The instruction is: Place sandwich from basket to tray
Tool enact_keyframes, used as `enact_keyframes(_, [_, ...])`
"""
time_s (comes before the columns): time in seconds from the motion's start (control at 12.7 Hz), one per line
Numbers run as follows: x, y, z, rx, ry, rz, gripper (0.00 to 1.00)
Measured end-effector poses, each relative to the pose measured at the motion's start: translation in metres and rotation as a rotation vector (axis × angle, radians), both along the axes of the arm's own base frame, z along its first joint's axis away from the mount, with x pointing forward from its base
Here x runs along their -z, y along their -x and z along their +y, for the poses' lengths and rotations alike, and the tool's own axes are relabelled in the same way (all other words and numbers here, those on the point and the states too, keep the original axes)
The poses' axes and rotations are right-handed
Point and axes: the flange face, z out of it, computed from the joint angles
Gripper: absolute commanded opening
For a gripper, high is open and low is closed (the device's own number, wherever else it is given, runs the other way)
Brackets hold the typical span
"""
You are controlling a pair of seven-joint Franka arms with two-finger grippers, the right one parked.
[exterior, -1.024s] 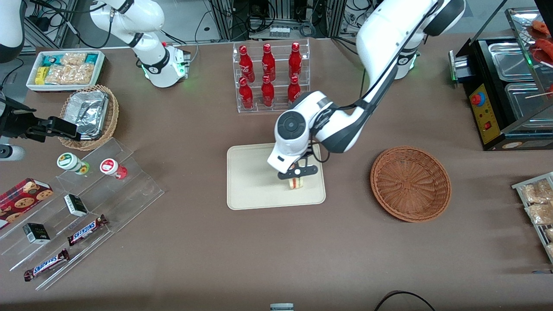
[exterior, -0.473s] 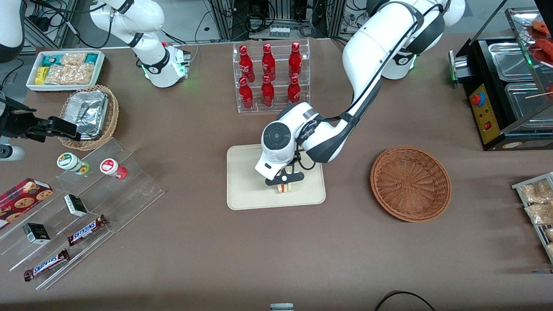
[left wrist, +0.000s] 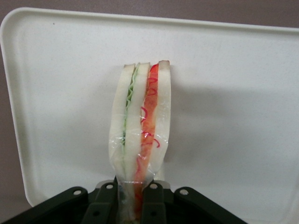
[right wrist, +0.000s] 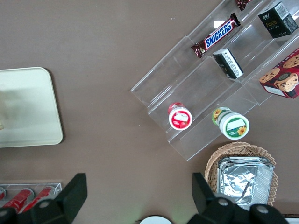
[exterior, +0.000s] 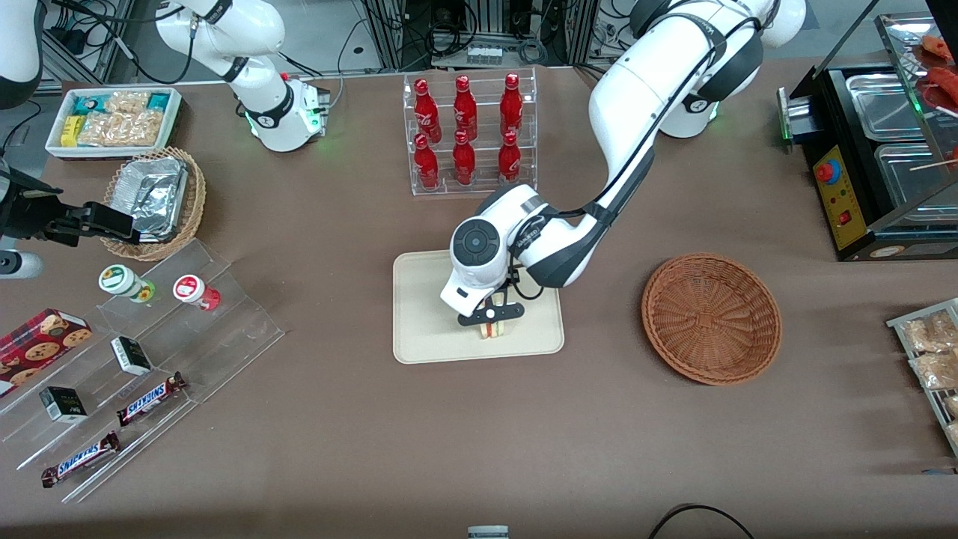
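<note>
My left gripper (exterior: 491,321) is over the cream tray (exterior: 426,314), shut on the sandwich (exterior: 492,329). The wrist view shows the wrapped sandwich (left wrist: 141,135) standing on edge, pale bread with green and red filling, pinched between the two black fingers (left wrist: 103,205) of the gripper (left wrist: 131,205), with the tray (left wrist: 233,116) right under it. The sandwich's lower end looks close to or touching the tray's surface; I cannot tell which. The reddish-brown wicker basket (exterior: 711,318) sits beside the tray toward the working arm's end, with nothing in it.
A clear rack of red bottles (exterior: 468,135) stands farther from the front camera than the tray. Toward the parked arm's end are acrylic steps with snacks (exterior: 142,359), a tan basket with a foil container (exterior: 153,198) and a white bin of packets (exterior: 112,120). A black food warmer (exterior: 876,150) stands at the working arm's end.
The left arm has carried the sandwich across the tray toward the parked arm's end and lowered it closer to the tray's surface. The grip has stayed shut.
</note>
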Motion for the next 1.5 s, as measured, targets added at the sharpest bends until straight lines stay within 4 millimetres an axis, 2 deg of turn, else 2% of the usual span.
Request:
enact_keyframes(0.16, [-0.003, -0.002, -0.001, -0.005, 0.003, -0.006, 0.00])
enact_keyframes(0.55, [0.008, 0.001, -0.003, -0.060, -0.019, -0.012, 0.00])
enact_keyframes(0.63, [0.010, 0.001, -0.003, -0.061, -0.025, -0.018, 0.42])
enact_keyframes(0.71, [0.013, 0.001, -0.003, -0.061, -0.027, -0.018, 0.99])
enact_keyframes(0.95, [0.014, 0.000, -0.004, -0.062, -0.022, -0.022, 1.00])
enact_keyframes(1.18, [0.002, -0.005, -0.006, -0.066, -0.006, -0.039, 1.00])
enact_keyframes(1.34, [-0.020, -0.010, -0.007, -0.071, 0.009, -0.061, 1.00])
enact_keyframes(1.5, [-0.055, -0.011, -0.005, -0.071, 0.009, -0.078, 1.00])
